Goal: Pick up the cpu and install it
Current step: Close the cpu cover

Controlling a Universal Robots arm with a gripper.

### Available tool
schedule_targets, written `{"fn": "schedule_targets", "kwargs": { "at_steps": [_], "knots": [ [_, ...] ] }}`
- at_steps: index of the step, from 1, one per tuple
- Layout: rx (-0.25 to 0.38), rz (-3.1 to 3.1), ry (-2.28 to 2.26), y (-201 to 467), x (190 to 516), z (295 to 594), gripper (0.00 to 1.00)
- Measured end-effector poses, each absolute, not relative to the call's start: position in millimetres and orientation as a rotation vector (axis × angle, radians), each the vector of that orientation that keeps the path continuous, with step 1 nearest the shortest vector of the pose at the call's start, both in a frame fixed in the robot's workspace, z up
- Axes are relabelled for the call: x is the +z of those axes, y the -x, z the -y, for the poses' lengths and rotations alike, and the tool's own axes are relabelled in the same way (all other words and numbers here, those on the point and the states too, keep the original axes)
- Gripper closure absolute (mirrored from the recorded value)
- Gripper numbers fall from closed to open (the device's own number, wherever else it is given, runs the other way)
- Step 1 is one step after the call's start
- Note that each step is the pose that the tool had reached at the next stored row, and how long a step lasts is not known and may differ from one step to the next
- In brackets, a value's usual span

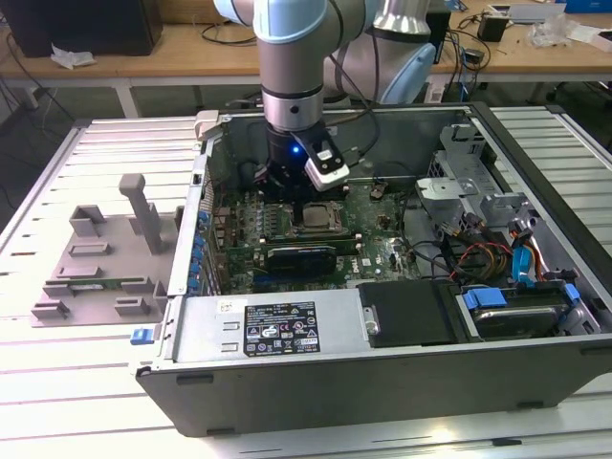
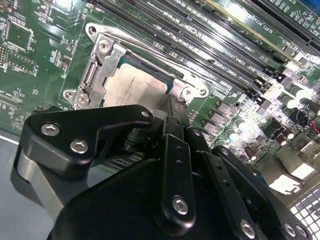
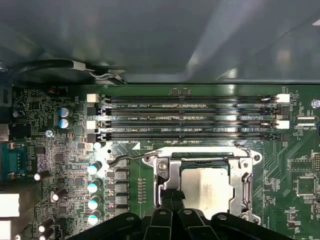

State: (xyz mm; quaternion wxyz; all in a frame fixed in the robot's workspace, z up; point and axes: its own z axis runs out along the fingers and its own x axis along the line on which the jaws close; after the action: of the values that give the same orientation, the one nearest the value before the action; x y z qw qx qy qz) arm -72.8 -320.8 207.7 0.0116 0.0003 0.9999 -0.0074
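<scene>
We log cpu (image 3: 210, 187) seated in socket (image 3: 162, 172) just under hand (image 3: 170, 195), which looks closed & empty; latch unconfirmed.

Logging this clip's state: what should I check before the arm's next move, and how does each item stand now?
1. cpu inside the socket frame: ok.
2. cpu seated flat: cannot tell.
3. gripper down at the cpu's edge: ok.
4. gripper's hold on the cpu let go: ok.
5. lever latched: cannot tell.
6. cables away from the socket frame, toward the exterior view's right: ok.
</scene>
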Motion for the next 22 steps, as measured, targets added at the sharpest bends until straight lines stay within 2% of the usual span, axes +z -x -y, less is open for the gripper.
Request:
{"fn": "schedule_targets", "kwargs": {
  "at_steps": [16,22],
  "knots": [
    [-0.022,-3.118,-0.001,73.7,203.7,320.7,0.89],
    [-0.023,-3.118,-0.001,73.8,217.7,320.8,0.89]
  ]
}}
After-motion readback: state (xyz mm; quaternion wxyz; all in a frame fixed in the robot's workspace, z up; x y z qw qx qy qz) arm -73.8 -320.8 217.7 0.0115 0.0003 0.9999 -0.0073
